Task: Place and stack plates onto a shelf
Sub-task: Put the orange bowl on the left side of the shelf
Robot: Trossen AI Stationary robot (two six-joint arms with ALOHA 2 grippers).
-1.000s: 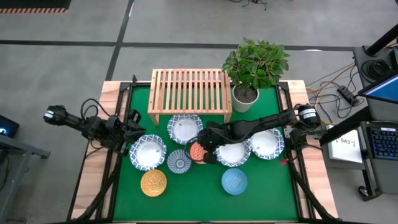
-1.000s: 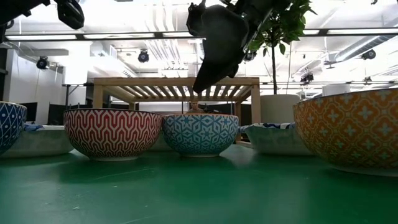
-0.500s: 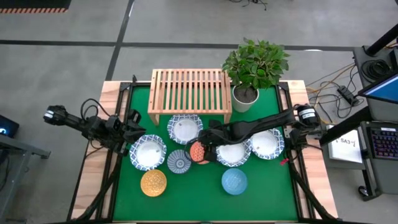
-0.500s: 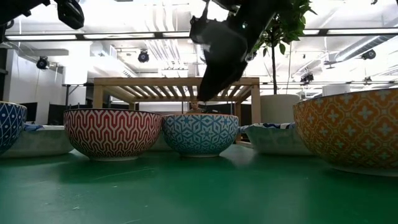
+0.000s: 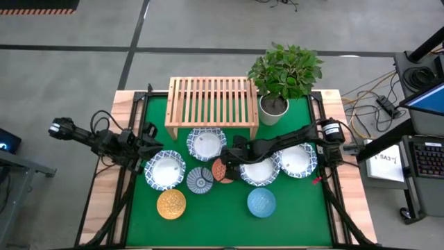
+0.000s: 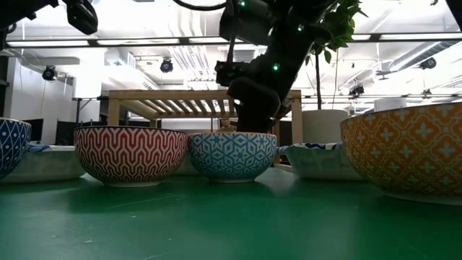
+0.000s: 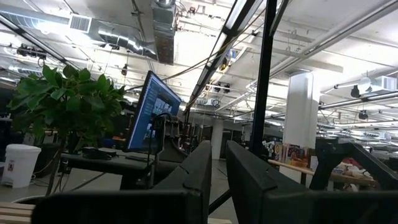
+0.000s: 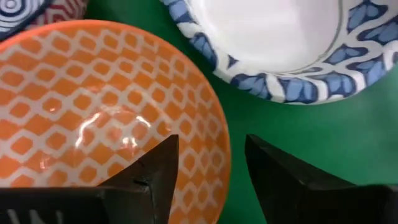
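Observation:
The light-wood shelf (image 5: 211, 104) stands at the far middle of the green mat. Below it lie white blue-rimmed plates (image 5: 206, 143) (image 5: 165, 169) (image 5: 298, 160) and a fourth (image 8: 273, 43), half under my right arm. The smaller dishes are orange (image 5: 220, 170), blue-patterned (image 5: 200, 180), yellow (image 5: 171, 203) and light blue (image 5: 261, 202). My right gripper (image 8: 208, 171) is open and low over the orange dish (image 8: 93, 112). One finger stands inside its rim (image 8: 225, 155) and one outside, with a gap on both sides. My left gripper (image 7: 219, 177) is shut at the mat's left side and points level into the room.
A white pot with a leafy plant (image 5: 277, 104) stands right of the shelf. The dishes lie close together across the mat's middle. Bare mat (image 5: 215, 215) shows along the near edge. In the low view my right gripper (image 6: 249, 119) hangs just behind the dishes' rims.
My right gripper has come down onto the orange dish's rim and has turned about. The low view shows it lower and broader than a second ago. No dish has moved.

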